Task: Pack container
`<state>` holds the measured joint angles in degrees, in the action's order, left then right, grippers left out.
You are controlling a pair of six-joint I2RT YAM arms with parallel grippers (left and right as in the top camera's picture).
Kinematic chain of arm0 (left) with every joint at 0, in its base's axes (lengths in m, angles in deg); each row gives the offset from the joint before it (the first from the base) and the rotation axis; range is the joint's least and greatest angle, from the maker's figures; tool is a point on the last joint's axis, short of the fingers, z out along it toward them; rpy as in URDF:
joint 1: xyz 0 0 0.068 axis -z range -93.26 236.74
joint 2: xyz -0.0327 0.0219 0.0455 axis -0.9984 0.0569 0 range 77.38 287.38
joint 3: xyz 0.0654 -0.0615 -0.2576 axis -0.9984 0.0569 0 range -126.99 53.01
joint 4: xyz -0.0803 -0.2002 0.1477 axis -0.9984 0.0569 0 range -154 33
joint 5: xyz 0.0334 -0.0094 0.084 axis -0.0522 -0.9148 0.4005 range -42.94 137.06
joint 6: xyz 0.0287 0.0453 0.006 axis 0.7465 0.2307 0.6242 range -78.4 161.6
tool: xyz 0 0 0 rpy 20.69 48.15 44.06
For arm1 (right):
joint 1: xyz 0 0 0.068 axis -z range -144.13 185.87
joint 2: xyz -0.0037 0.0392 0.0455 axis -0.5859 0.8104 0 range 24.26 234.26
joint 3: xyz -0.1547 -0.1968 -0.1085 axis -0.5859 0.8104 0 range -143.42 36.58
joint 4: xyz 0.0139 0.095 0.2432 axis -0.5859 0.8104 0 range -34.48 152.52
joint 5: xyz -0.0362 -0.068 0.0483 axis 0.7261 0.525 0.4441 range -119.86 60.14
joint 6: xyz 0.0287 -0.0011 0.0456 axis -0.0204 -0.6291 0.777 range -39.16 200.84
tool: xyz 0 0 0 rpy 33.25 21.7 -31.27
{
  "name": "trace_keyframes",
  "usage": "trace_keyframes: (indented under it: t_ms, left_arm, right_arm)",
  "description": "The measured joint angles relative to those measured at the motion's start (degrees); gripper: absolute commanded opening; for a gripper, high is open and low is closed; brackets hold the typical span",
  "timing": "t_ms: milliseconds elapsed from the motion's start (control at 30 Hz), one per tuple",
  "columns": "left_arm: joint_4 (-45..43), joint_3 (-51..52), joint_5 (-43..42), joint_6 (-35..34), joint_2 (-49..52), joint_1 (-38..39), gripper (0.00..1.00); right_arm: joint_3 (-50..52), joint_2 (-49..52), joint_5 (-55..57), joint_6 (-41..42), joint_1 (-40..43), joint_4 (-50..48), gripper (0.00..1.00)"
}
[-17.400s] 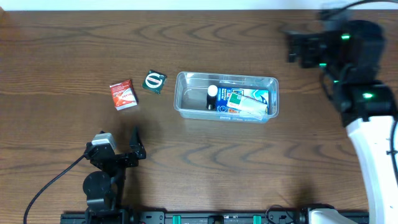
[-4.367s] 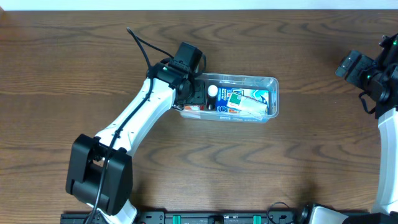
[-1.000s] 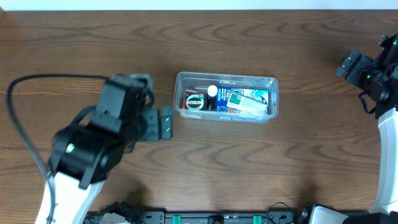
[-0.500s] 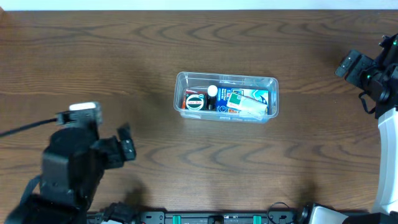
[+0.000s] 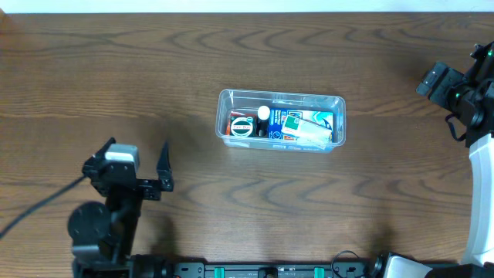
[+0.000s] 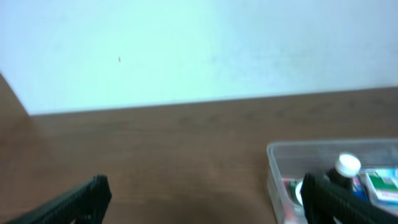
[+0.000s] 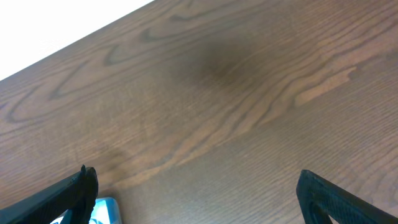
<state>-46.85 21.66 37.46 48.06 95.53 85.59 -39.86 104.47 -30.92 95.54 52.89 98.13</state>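
Observation:
The clear plastic container (image 5: pixel 337 101) stands in the middle of the table. It holds a green round packet (image 5: pixel 242 127), a red packet, a small white-capped bottle (image 5: pixel 264 113) and blue and green packets (image 5: pixel 309 126). The container's left end also shows in the left wrist view (image 6: pixel 273 163). My left gripper (image 5: pixel 160 166) is open and empty at the front left, well away from the container. My right gripper (image 5: pixel 434 79) is open and empty at the far right, above bare table (image 7: pixel 205 124).
The table is dark brown wood. A pale wall (image 6: pixel 199 43) rises behind its far edge. A corner of a light blue thing (image 7: pixel 102 210) shows at the bottom left of the right wrist view.
My left arm has drawn back from beside the container to the front left of the table and risen. The green and red packets now lie in the container. The right arm has moved further right and come lower.

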Motion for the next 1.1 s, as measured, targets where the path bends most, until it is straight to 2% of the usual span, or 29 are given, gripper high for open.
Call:
trace_keyframes:
  t_ms: [233, 533, 867, 1100]
  left_arm:
    - [-14.9, 15.1, -1.1, -0.2, -8.0, 0.0, 0.98]
    - [-25.7, 25.5, -1.2, -0.4, -11.9, 0.0, 0.98]
    - [-26.2, 30.5, -1.2, -0.4, -16.8, 0.0, 0.98]
    - [-19.4, 31.0, -1.1, -0.4, -17.6, 0.0, 0.98]
  right_arm:
    - [0.0, 0.0, 0.0, 0.0, 0.0, 0.0, 0.99]
    - [0.0, 0.0, 0.0, 0.0, 0.0, 0.0, 0.99]
    - [0.0, 0.0, 0.0, 0.0, 0.0, 0.0, 0.99]
    - [0.0, 0.0, 0.0, 0.0, 0.0, 0.0, 0.99]
